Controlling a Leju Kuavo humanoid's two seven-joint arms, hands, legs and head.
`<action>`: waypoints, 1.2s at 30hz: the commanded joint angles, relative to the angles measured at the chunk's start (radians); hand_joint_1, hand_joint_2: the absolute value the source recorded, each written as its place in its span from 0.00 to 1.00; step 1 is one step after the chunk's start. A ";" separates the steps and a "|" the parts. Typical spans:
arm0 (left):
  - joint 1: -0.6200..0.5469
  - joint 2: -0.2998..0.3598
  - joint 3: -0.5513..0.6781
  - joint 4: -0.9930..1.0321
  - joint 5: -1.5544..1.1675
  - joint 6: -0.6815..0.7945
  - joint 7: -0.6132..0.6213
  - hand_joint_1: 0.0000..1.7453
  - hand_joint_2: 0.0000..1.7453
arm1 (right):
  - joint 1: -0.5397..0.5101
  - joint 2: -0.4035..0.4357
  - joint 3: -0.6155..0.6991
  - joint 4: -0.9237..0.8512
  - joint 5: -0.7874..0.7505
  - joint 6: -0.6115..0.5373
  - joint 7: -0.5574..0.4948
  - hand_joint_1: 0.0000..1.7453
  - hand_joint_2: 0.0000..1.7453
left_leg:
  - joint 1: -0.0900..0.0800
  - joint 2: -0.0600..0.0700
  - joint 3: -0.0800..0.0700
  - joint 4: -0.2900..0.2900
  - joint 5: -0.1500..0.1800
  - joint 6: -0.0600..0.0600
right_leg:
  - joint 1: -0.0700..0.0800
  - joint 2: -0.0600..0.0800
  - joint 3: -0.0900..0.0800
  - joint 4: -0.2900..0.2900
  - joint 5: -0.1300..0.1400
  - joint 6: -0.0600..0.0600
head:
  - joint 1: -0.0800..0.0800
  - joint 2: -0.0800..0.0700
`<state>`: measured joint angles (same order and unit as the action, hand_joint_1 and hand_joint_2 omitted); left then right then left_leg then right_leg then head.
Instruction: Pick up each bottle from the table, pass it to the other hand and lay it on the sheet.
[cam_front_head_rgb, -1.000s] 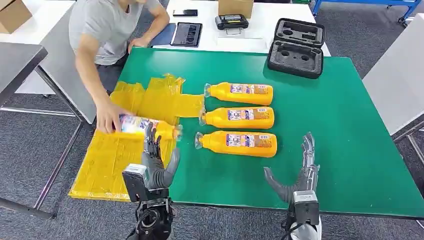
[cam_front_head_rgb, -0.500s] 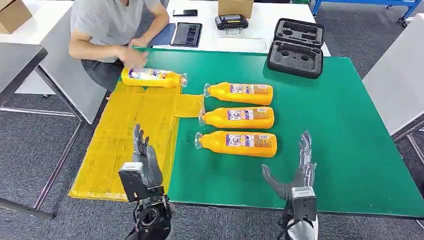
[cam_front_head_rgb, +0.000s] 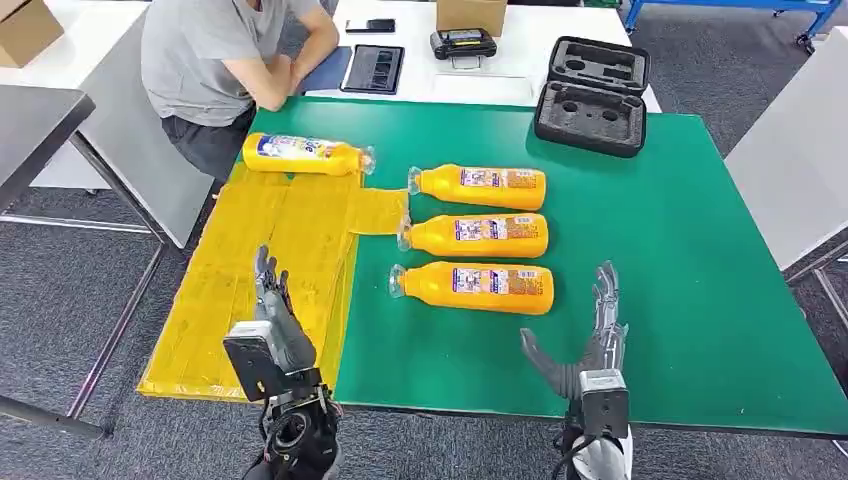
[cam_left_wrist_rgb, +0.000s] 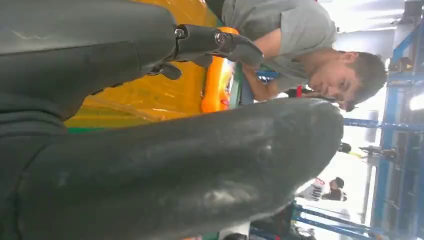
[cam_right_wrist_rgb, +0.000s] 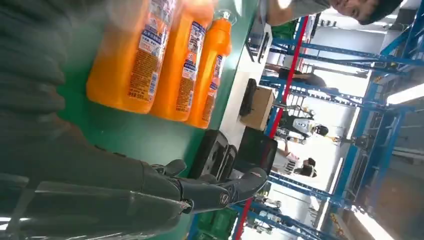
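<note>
The nearest bottle (cam_front_head_rgb: 474, 287) lies crosswise in the frame centre, just up-left of the empty, spread right hand (cam_front_head_rgb: 598, 335), the nearer hand.

The bottle (cam_front_head_rgb: 305, 155) that lies a second ago on the near part of the yellow sheet (cam_front_head_rgb: 250, 290), with the left hand's fingers above it and a person's hand at its base, now lies at the sheet's far edge, cap toward the other bottles. The person's hand (cam_front_head_rgb: 283, 68) is off it and drawn back to the body, arms folded at the table's far corner. The left hand (cam_front_head_rgb: 275, 320) is empty, fingers apart, and sits nearer the robot over the sheet's near part. The right hand (cam_front_head_rgb: 590, 335) seems to shift very slightly to the left.
</note>
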<state>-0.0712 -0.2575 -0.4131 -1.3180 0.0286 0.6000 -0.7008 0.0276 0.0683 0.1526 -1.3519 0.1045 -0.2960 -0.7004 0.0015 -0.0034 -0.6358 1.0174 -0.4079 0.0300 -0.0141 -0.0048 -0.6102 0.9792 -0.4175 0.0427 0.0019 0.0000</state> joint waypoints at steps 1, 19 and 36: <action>-0.034 0.071 -0.089 0.018 -0.069 0.065 0.003 0.00 0.00 | -0.003 -0.004 0.012 0.040 0.002 -0.035 0.002 0.00 1.00 | 0.001 0.001 0.006 -0.001 -0.002 -0.002 | 0.001 0.001 0.006 -0.002 -0.002 -0.002 | 0.000 0.000; -0.118 0.094 -0.247 0.114 -0.066 -0.040 0.003 0.00 1.00 | -0.204 -0.079 -0.090 0.461 0.552 -0.123 0.105 0.00 1.00 | 0.000 0.001 0.005 -0.002 -0.001 -0.001 | 0.000 0.001 0.005 -0.002 0.000 -0.001 | 0.000 0.000; -0.200 0.098 -0.340 0.143 -0.091 -0.063 0.003 0.00 1.00 | -0.330 -0.079 -0.042 0.537 0.732 -0.096 0.153 0.00 1.00 | 0.000 0.002 0.003 -0.001 0.000 -0.001 | 0.000 0.001 0.003 -0.001 0.000 -0.001 | 0.000 0.000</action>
<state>-0.2022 -0.1919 -0.6878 -1.2486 -0.0599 0.5531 -0.7012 -0.1954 -0.0095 0.0855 -0.9452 0.8206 -0.3883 -0.5390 0.0014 -0.0033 -0.6359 1.0176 -0.4072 0.0304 -0.0142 -0.0051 -0.6100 0.9792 -0.4169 0.0431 0.0015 0.0000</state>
